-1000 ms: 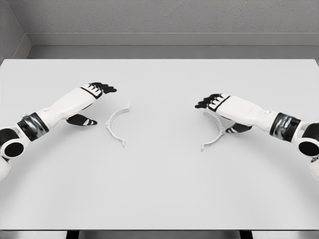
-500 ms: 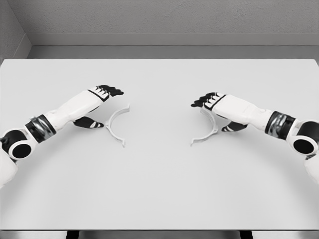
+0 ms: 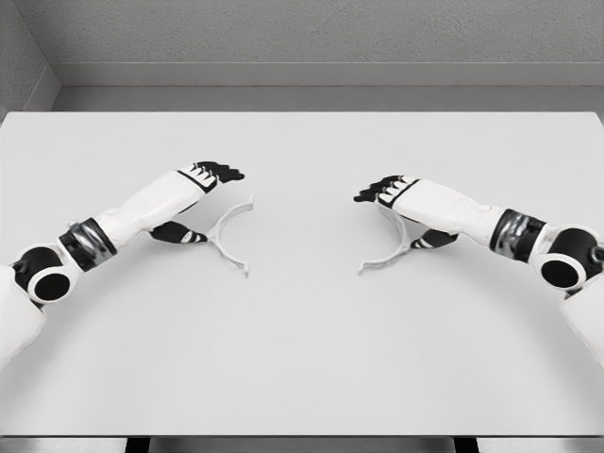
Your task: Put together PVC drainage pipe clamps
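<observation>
Two white half-ring clamp pieces lie flat on the white table (image 3: 302,359). The left clamp half (image 3: 226,242) curves open toward the right, and its outer side sits against the thumb of my left hand (image 3: 215,206). The right clamp half (image 3: 393,255) curves open toward the left and runs under my right hand (image 3: 389,221), between the thumb and the fingers. Both hands hover low with the fingers stretched out toward the table's middle, and I see no closed grasp. A gap of bare table separates the two halves.
A grey wall and a floor strip run behind the table's far edge (image 3: 302,112). The near edge (image 3: 302,436) lies at the bottom of the view. Nothing else lies on the table.
Both hands have slid inward toward the middle. The left clamp half has shifted right and the right clamp half left, each along with its hand.
</observation>
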`<state>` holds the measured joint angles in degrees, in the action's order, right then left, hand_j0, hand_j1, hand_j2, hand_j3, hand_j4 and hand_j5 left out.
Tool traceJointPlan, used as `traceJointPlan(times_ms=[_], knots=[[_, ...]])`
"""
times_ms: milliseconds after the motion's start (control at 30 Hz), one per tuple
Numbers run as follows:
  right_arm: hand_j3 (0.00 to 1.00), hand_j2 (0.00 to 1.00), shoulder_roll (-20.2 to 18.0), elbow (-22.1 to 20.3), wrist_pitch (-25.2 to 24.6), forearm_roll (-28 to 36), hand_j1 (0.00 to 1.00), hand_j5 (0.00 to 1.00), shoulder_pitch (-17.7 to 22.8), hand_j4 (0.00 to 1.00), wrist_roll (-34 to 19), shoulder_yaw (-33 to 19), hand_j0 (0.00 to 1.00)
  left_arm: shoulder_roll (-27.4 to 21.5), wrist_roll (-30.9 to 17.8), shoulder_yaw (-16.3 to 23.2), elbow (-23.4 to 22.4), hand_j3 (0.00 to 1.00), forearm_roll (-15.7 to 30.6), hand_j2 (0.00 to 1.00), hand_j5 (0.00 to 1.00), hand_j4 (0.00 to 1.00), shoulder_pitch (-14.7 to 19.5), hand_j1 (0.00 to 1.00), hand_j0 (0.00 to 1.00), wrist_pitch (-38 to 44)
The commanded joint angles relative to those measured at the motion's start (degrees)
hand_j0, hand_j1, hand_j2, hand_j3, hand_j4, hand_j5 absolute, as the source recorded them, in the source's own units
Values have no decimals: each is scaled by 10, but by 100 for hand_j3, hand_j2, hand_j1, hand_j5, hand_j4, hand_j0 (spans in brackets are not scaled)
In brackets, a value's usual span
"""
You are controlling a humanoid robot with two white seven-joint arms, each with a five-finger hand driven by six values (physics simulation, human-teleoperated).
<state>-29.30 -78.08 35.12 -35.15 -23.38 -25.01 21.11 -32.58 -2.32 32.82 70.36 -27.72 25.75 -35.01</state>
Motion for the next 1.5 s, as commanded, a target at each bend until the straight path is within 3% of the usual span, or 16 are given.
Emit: traceJointPlan(times_ms=[0,867,1067,1267,1467], knots=[[100,100,6,-1,-1,2,100,100,0,100,-3,0,100,4,0,0,1,100,4,100,100,100,0,100,100,0],[100,100,44,35,-1,-4,100,100,-44,100,-7,39,100,57,0,0,12,100,-11,100,100,100,-6,100,100,0],[100,100,68,63,-1,-8,100,100,-62,100,-7,45,100,69,0,0,12,100,-22,100,100,100,-6,100,100,0],[100,100,88,62,-1,-8,100,100,-71,100,-9,60,100,74,0,0,12,100,-22,100,100,100,-6,100,100,0],[100,100,79,64,-1,0,100,100,-73,100,-13,50,100,74,0,8,16,100,-23,100,100,100,-6,100,100,0]])
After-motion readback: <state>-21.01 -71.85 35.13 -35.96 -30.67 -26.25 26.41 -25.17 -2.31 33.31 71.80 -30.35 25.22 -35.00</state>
